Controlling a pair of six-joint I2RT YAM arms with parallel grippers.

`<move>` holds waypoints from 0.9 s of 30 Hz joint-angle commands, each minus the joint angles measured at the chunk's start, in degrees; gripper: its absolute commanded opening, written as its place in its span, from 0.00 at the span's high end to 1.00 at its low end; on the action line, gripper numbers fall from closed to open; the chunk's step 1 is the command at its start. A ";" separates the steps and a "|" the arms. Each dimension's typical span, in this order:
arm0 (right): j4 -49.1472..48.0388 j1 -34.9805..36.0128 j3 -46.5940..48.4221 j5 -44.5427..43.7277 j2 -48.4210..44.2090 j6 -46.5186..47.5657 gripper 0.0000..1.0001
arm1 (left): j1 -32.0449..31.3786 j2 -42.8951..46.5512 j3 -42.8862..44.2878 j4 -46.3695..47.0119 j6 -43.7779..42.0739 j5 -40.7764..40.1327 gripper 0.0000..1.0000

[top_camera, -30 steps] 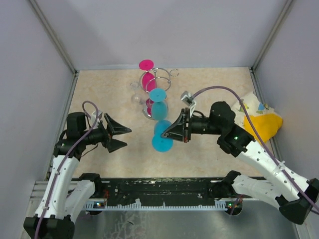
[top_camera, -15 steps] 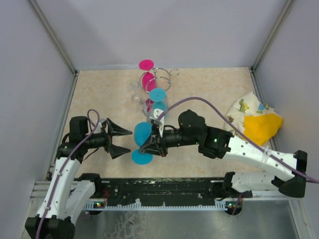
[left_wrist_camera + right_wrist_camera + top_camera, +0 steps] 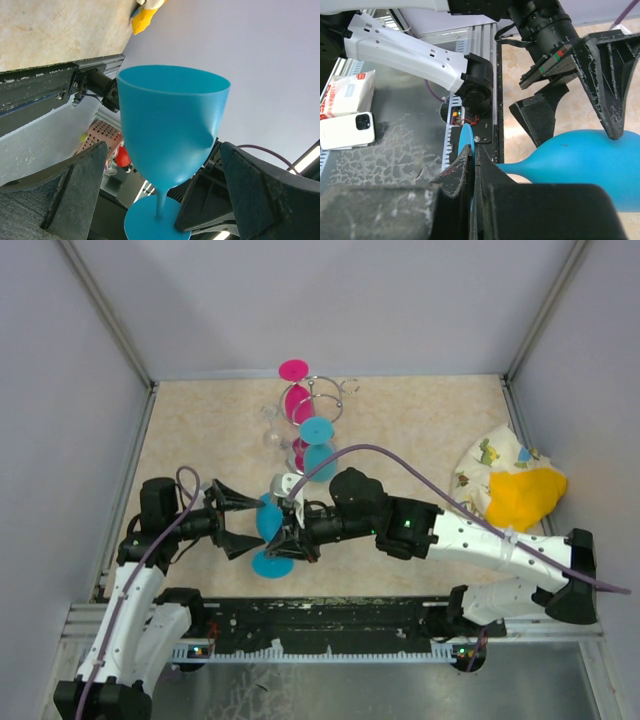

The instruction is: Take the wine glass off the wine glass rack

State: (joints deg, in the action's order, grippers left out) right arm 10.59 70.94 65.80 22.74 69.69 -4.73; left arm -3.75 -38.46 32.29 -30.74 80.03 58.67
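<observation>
A blue wine glass (image 3: pixel 268 520) is held on its side above the table, well clear of the wine glass rack (image 3: pixel 325 392). My right gripper (image 3: pixel 290 543) is shut on the rim of its round foot (image 3: pixel 466 142). Its bowl (image 3: pixel 172 125) lies between the spread fingers of my open left gripper (image 3: pixel 257 522); I cannot see the pads touching it. The left fingers (image 3: pixel 82 190) flank the bowl in the left wrist view. The silvery wire rack at the back middle still carries a pink glass (image 3: pixel 296 395) and another blue glass (image 3: pixel 319 448).
A yellow and white patterned cloth (image 3: pixel 512 485) lies at the right edge. Small clear glasses (image 3: pixel 271 426) stand left of the rack. Grey walls close in the table on three sides. A phone (image 3: pixel 347 131) lies beyond the near rail.
My right arm has carried the blue glass left and nearer, away from the rack, until its bowl sits between the left fingers. The left gripper stayed open and shifted slightly.
</observation>
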 commanded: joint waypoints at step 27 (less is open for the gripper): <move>-4.92 2.97 8.86 4.53 6.02 2.44 1.00 | -1.42 1.19 -3.72 6.97 3.44 0.83 0.14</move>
State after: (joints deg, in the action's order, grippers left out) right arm 8.25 73.38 71.07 28.16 75.50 -4.40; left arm -4.51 -37.50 29.21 -24.93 83.20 58.74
